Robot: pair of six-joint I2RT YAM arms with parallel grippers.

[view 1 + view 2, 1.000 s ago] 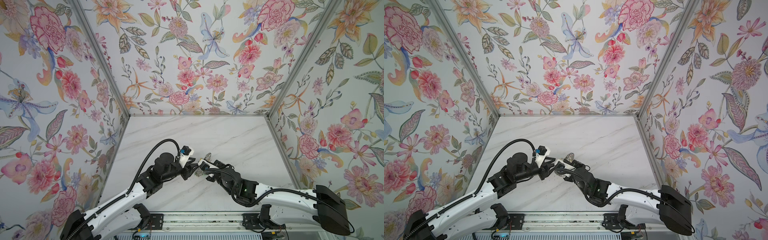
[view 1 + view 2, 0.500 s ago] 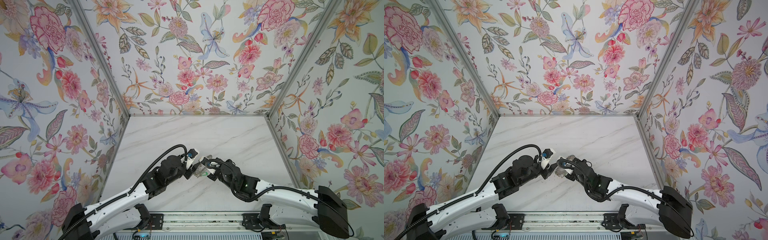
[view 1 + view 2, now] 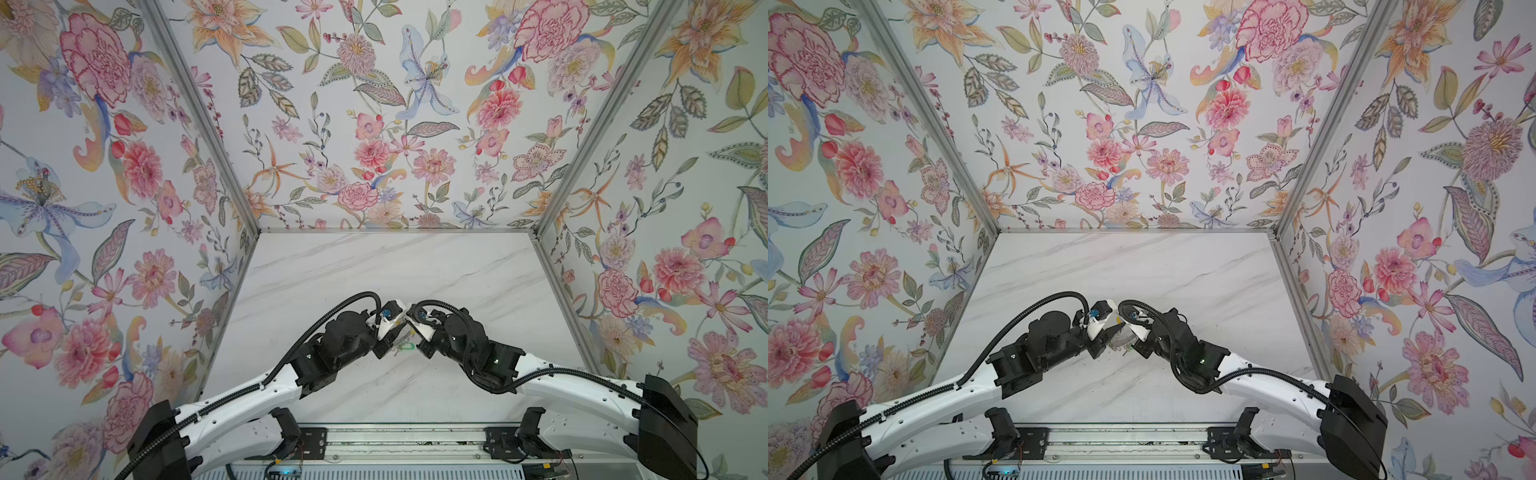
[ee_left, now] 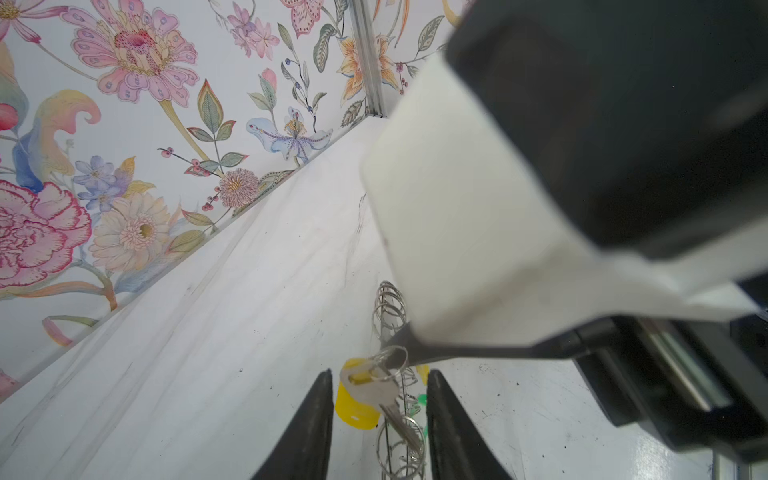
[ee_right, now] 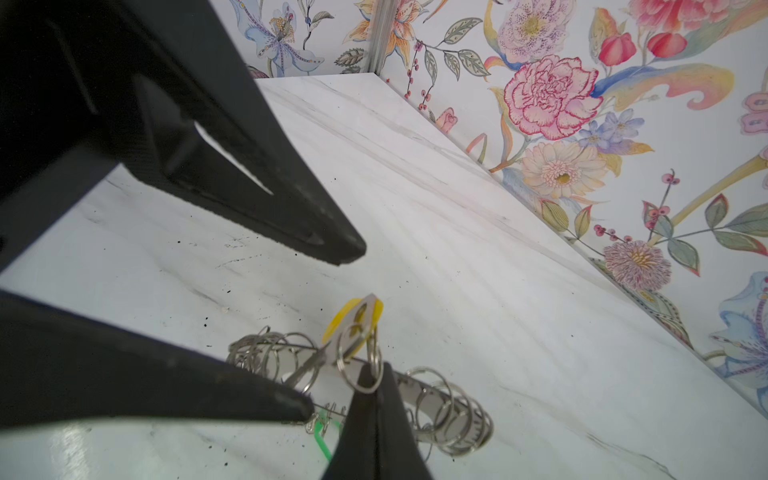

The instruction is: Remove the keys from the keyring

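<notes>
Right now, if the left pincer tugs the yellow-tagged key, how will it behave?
The yellow-tagged key probably swings loosely, since it hangs from a thin wire loop. Its smooth flat metal may slip between the left pincer's fingers. The keyring, clamped by the right pincer, likely stays put.

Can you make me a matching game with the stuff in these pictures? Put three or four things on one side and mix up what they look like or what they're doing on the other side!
Things:
1. right gripper
2. left gripper
3. key tag
4. table

Descriptions:
A. yellow plastic
B. white marble look
C. jaws apart, one on each side of a key
D. jaws shut on the keyring

Pairs: 1-D, 2-C, 3-A, 4-B
</notes>
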